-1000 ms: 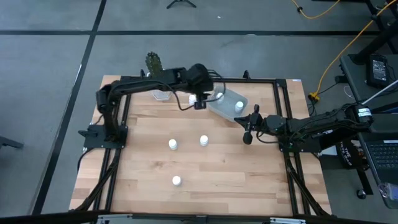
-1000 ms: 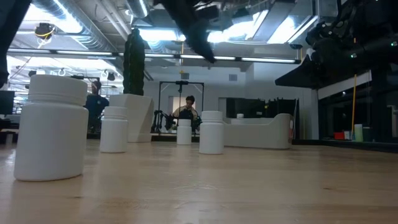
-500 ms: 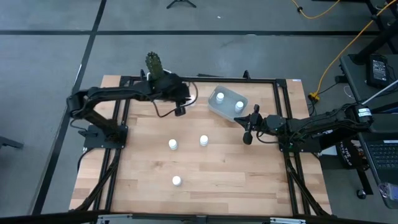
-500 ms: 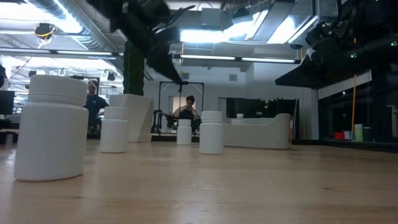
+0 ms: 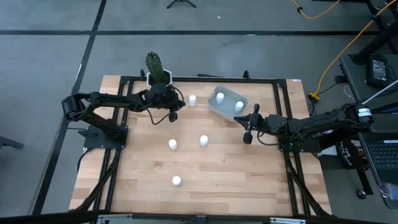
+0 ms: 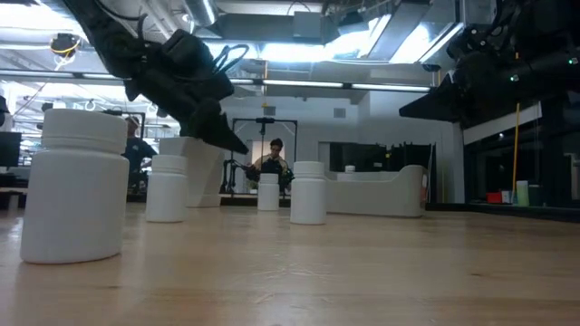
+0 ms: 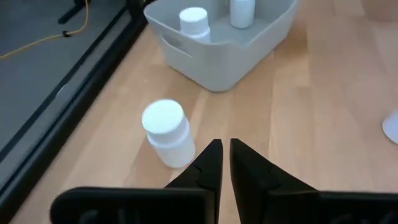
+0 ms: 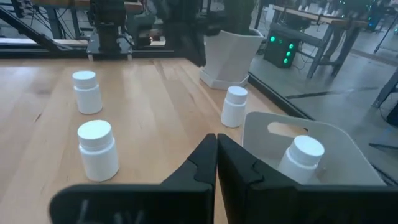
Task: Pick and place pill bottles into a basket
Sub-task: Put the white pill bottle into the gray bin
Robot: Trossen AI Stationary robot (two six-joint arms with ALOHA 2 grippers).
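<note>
- The shallow pale grey-blue plastic basket [image 5: 227,103] sits at about one o'clock on the light wooden tabletop [image 5: 211,168], near its far edge; two small white capped pill bottles [image 5: 220,97] stand inside, and from table height its wall hides them.
- A third bottle [image 5: 192,99] stands just outside the basket, at its nine o'clock side; three more are spread over the middle: [image 5: 173,144], [image 5: 203,140] and [image 5: 176,181], well apart with open wood all around.
- The left claw [image 5: 173,116] hangs low near that third bottle, fingers [image 7: 210,163] nearly together, holding nothing.
- The right claw [image 5: 247,135] waits at the basket's five o'clock corner, fingers [image 8: 205,158] pressed together, empty.
- The white hexagonal cactus pot [image 5: 157,79] at eleven o'clock is partly covered by the left arm.
- No writing is readable on any bottle.
</note>
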